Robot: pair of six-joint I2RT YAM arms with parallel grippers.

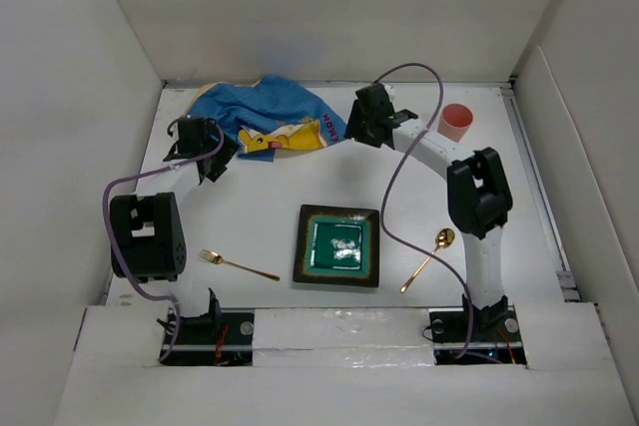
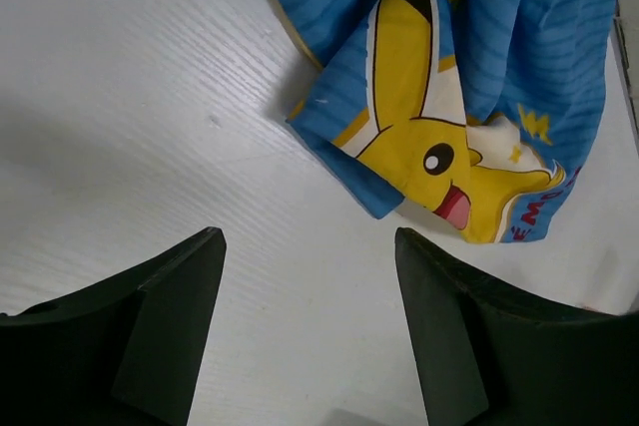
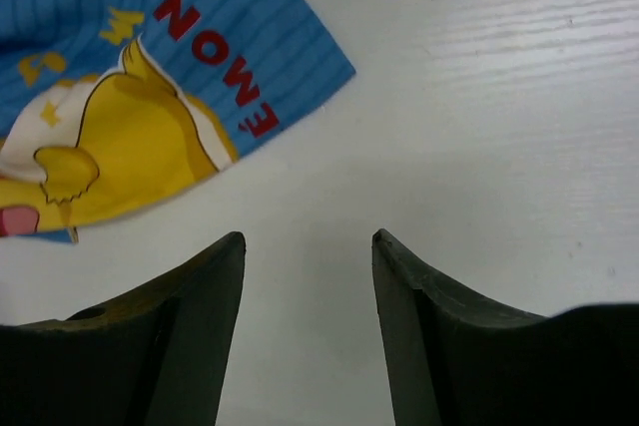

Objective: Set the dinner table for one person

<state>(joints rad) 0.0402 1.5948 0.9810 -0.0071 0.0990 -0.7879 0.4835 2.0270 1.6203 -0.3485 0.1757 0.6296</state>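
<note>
1. Top view: the dinner table [image 1: 260,182], plain white, looks longer left to right, though the camera angle makes that unsure. No markings on it.
2. Crumpled blue cloth mat [image 1: 265,112] at the far edge, left of centre. Pink cup [image 1: 455,122] far right. Green square plate [image 1: 339,244] near centre, gold fork [image 1: 238,264] to its left, gold spoon [image 1: 429,258] to its right.
3. The left gripper [image 1: 218,160] is by the cloth's left end and the right gripper [image 1: 351,132] by its right end.
4. Left wrist: left gripper [image 2: 308,246] jaws wide apart, empty, bare table [image 2: 130,77] under them. Cloth [image 2: 499,47] ahead, not touching. Yellow cartoon face, red letters "MO" at the hem.
5. Right wrist: right gripper [image 3: 308,241] jaws apart, empty, above the table [image 3: 499,97]. Cloth corner [image 3: 120,67] upper left, red "EMON" upside down.
</note>
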